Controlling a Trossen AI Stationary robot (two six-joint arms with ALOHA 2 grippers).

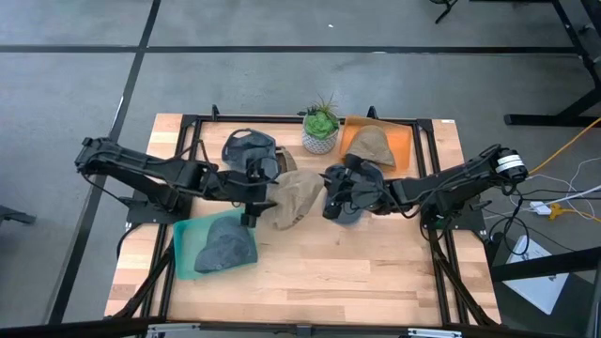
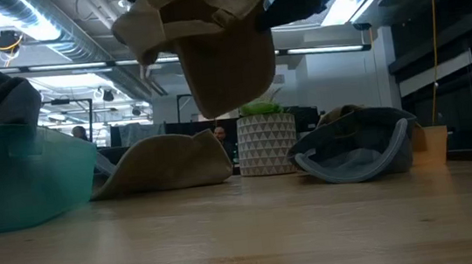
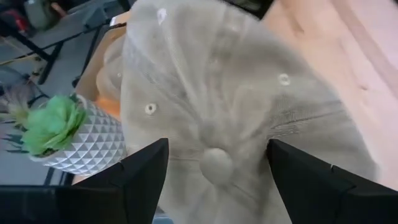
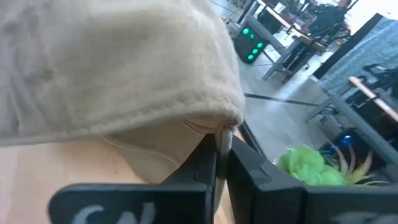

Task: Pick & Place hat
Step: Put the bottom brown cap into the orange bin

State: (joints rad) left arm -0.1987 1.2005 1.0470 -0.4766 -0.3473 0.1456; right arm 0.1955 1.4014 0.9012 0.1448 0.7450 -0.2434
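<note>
Two pincers meet mid-tabletop (image 1: 376, 272): the right pincer (image 4: 222, 144) pinches the beige hat's (image 1: 296, 195) brim, lifting it; the left pincer (image 3: 214, 163) hovers spread beside the crown.

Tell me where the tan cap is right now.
In the high view the tan cap is mid-table, between the left gripper and the right gripper, in front of the plant pot. The low view shows it lifted off the table, pinched by the right gripper.

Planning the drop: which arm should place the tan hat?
Right. The right hand is shut on the brim of the hat; the left hand is open.
</note>
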